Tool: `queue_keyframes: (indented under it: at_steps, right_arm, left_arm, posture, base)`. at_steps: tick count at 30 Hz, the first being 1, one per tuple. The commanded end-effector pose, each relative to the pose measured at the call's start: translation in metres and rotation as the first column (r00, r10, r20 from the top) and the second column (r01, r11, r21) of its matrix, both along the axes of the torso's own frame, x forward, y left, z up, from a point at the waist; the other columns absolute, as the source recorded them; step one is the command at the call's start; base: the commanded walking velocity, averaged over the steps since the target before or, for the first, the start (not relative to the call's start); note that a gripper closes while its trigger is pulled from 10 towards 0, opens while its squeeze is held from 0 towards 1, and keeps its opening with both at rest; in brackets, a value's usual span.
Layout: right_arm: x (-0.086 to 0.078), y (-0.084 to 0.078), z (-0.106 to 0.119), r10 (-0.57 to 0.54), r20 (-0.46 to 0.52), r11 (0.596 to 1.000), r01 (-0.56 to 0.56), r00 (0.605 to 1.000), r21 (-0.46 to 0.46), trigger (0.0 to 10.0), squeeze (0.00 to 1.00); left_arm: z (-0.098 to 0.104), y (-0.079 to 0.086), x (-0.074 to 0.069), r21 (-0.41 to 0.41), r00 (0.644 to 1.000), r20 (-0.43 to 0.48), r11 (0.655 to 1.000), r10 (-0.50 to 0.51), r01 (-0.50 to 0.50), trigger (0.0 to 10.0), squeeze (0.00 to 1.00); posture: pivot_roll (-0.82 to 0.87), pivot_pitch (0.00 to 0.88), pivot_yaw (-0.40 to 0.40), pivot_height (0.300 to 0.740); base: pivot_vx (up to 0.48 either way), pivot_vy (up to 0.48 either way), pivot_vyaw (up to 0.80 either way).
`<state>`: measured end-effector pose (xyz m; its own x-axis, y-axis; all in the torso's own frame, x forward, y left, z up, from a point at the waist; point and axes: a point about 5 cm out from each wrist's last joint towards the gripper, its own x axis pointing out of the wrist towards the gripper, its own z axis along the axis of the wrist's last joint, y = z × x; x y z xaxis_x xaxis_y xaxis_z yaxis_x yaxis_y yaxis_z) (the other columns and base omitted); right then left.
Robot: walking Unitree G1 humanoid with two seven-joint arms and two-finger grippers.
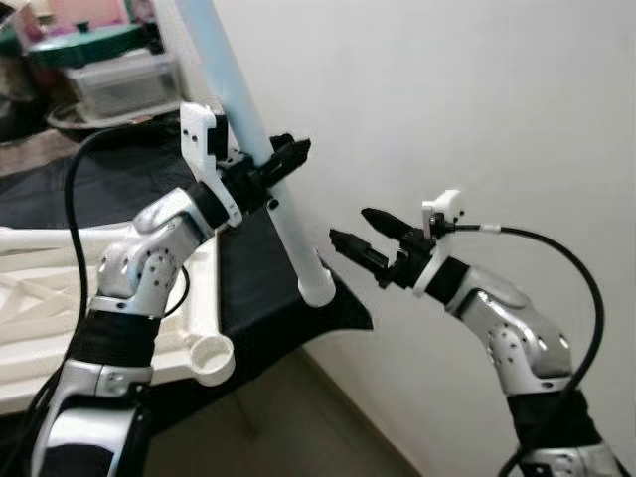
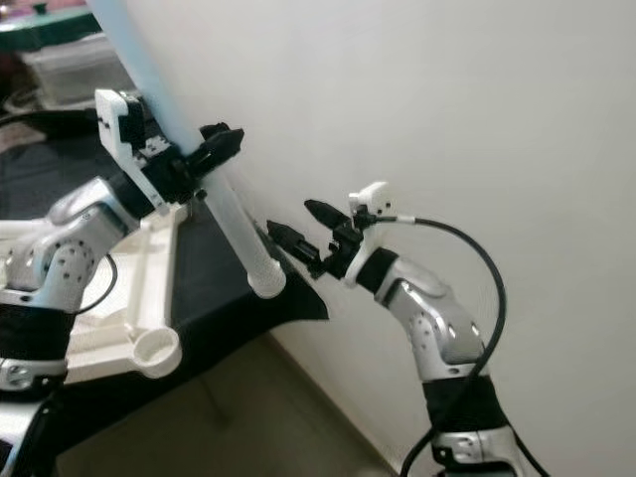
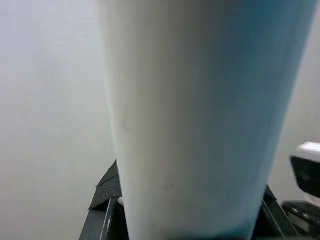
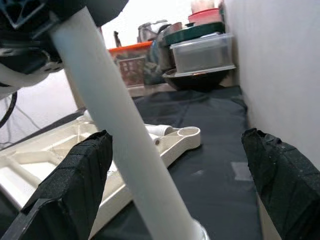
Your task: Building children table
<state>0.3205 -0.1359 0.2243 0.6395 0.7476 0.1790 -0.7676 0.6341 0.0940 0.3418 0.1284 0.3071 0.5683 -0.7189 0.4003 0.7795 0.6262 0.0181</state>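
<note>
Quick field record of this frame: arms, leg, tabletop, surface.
left gripper: shut on leg, holding it tilted above the mat
leg: pale tube, lower end over the mat's corner near the wall
right gripper: open, next to the leg's lower end, not touching it
tabletop: white, lying upside down on the mat, round corner socket empty
mat: black, under the tabletop
wall: white, right beside the leg
background: storage boxes at far left
</note>
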Motion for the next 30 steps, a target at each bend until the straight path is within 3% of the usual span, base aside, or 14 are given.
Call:
queue_keyframes:
  at_steps: [1,11,12,13,19,20,26,30]
  right_arm:
    - [-0.004,0.011,0.0,0.043,0.01,0.999,-0.042,0.999,-0.014,10.0,0.0]
    - [-0.001,0.014,0.0,0.052,0.027,0.996,-0.05,0.998,-0.075,10.0,0.0]
    - [0.0,0.014,0.0,0.061,0.031,0.995,-0.058,0.998,-0.087,10.0,0.18]
    - [0.0,0.015,0.0,0.064,0.034,0.994,-0.061,0.997,-0.094,10.0,1.0]
    - [0.002,0.02,-0.004,0.088,0.038,0.984,-0.081,0.995,-0.156,10.0,1.0]
    - [0.004,0.021,-0.005,0.091,0.034,0.982,-0.084,0.995,-0.169,10.0,0.0]
    - [0.008,0.026,-0.005,0.105,0.033,0.974,-0.096,0.994,-0.203,10.0,0.0]
    - [0.019,0.031,-0.006,0.064,0.023,0.97,-0.057,0.998,-0.238,10.0,0.0]
  left_arm:
    - [0.001,0.009,0.001,-0.001,0.999,0.017,1.0,0.031,-0.031,10.0,0.0]
    - [0.002,0.007,0.003,0.013,0.999,0.029,1.0,0.026,-0.026,10.0,0.0]
    - [0.003,0.007,0.003,0.015,0.999,0.03,1.0,0.025,-0.025,10.0,0.0]
    - [0.003,0.007,0.003,0.016,0.999,0.031,1.0,0.024,-0.024,10.0,0.0]
    - [0.004,0.005,0.003,0.031,0.999,0.041,0.999,0.012,-0.013,10.0,0.0]
    - [0.004,0.003,0.003,0.037,0.999,0.043,0.999,0.008,-0.009,10.0,0.0]
    - [0.004,-0.003,0.003,0.046,0.999,0.049,0.999,-0.011,0.009,10.0,0.0]
    - [0.002,-0.013,0.003,0.057,0.998,0.049,0.997,-0.045,0.042,10.0,0.0]
  posture:
    - [0.05,0.0,0.001,0.74]
    - [0.05,0.0,-0.002,0.74]
    - [0.05,0.0,-0.003,0.74]
    - [0.05,0.0,-0.003,0.74]
    - [0.05,0.0,-0.006,0.74]
    - [0.05,0.0,-0.01,0.74]
    - [0.05,0.0,-0.012,0.74]
    - [0.05,0.0,-0.018,0.74]
  base:
    - [0.0,0.0,-0.79]
    - [0.0,0.0,-0.08]
    - [0.0,0.0,0.0]
    - [0.0,0.0,0.0]
    - [0.0,0.0,0.0]
    - [0.0,0.0,0.0]
    - [0.0,0.0,0.0]
    - [0.0,0.0,0.0]
